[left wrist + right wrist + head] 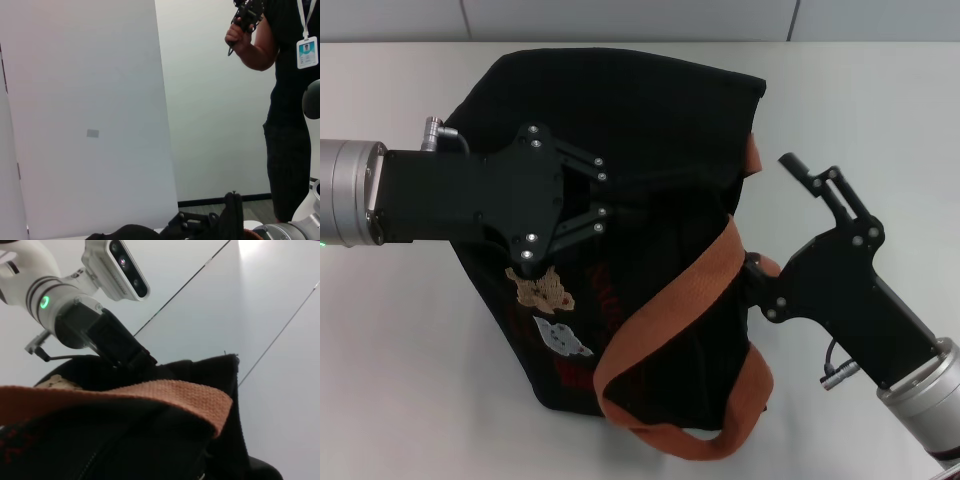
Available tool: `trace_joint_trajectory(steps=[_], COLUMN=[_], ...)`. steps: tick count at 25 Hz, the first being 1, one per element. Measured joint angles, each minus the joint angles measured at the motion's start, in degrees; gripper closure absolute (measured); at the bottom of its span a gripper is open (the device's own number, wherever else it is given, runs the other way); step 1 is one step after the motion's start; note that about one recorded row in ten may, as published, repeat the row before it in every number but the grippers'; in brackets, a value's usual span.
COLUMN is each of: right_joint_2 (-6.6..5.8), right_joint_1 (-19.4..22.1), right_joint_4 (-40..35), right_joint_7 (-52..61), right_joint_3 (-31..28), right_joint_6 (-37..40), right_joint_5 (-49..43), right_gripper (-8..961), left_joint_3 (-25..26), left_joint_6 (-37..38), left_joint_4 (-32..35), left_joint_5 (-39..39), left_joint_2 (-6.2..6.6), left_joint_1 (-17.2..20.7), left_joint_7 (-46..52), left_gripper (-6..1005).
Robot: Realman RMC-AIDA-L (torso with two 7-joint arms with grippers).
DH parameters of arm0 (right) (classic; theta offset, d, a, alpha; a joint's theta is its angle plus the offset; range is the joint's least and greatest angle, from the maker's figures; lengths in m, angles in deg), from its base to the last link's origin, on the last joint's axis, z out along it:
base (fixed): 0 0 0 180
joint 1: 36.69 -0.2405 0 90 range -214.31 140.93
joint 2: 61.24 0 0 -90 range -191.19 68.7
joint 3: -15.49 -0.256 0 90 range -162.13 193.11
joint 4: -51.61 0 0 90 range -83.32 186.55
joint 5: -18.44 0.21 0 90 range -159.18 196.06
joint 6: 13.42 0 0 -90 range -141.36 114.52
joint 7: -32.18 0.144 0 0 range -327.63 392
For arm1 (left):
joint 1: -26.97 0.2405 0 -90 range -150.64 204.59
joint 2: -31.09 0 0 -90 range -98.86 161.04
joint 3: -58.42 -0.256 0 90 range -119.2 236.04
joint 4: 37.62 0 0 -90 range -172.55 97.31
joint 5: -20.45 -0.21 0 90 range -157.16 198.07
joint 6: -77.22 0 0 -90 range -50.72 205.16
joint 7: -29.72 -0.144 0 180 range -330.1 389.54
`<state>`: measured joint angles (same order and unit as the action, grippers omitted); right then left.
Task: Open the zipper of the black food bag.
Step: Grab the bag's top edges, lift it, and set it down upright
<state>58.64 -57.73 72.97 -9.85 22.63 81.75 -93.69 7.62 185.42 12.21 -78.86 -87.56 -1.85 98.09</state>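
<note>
The black food bag (650,100) lies in the middle of the white table, its tan bear print (542,290) facing up and an orange-brown handle (670,300) looping across it. My left gripper (620,195) reaches in from the left and is shut on the bag's top, where a taut ridge of the zipper (670,180) runs to the right. The silver pull tab is hidden. My right gripper (770,212) stands open at the bag's right side, one finger against the fabric. The right wrist view shows the handle (150,392) and the left gripper (120,347) on the bag (195,375).
The white table (400,350) spreads around the bag on all sides. In the left wrist view a person (290,100) in black stands at the far side beside a white panel (90,125).
</note>
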Motion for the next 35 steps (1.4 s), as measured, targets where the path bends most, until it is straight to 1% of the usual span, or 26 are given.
trace_joint_trajectory(steps=[3,14,19,25,30,35], right_joint_2=[0.0,0.0,0.0,0.0,0.0,0.0], right_joint_1=[-0.11,-0.75,-1.3,-1.54,-1.54,-1.62], right_joint_4=[-0.01,-0.08,0.21,0.36,0.36,0.36], right_joint_7=[-0.14,-0.51,-0.53,-0.39,-0.17,-0.01], right_joint_3=[0.19,0.25,0.25,0.24,0.24,0.24], right_joint_6=[-0.26,-0.7,-1.78,-2.17,-2.67,-2.91], right_joint_5=[-0.25,-1.72,-1.78,-1.78,-1.78,-1.78], right_gripper=[169,379,625,823,909,920], left_joint_3=[0.0,0.0,0.0,0.0,0.0,0.0], left_joint_6=[-0.01,0.15,0.31,0.42,0.42,0.43], left_joint_4=[-0.13,-1.04,-1.25,-1.27,-1.26,-1.23], left_joint_5=[-0.02,-0.08,-0.1,-0.09,-0.09,-0.09], left_joint_2=[0.0,0.0,0.03,0.09,0.09,0.09], left_joint_1=[0.0,-0.24,-0.26,-0.2,-0.18,-0.18], left_joint_7=[0.0,-0.63,-0.68,-0.7,-0.7,-0.7], left_gripper=[901,901,901,901,901,901])
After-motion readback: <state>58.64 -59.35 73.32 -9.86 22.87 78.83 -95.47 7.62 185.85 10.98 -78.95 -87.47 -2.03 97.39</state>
